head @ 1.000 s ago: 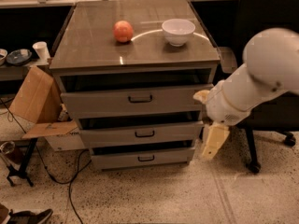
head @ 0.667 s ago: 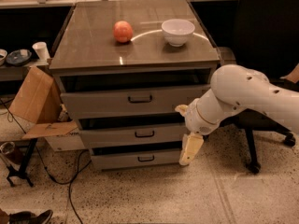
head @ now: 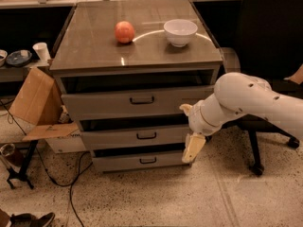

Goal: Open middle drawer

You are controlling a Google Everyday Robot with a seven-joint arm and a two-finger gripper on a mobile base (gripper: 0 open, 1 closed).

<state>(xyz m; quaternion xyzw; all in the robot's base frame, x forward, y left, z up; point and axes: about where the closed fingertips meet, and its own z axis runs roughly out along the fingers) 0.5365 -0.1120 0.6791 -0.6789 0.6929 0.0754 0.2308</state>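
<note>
The grey cabinet has three stacked drawers. The middle drawer is a low grey front with a small black loop handle at its centre. Its front stands close to the cabinet, with a dark gap above it. My gripper hangs down from the white arm, which comes in from the right. It is in front of the right end of the middle drawer's front, well to the right of the handle and holding nothing.
The taller top drawer and the bottom drawer each have a black handle. An orange fruit and a white bowl sit on the cabinet top. A black office chair stands at right, a cardboard box and cables at left.
My arm has swung left and down, bringing the gripper from right of the cabinet to the right end of the middle drawer. The drawers have not moved.
</note>
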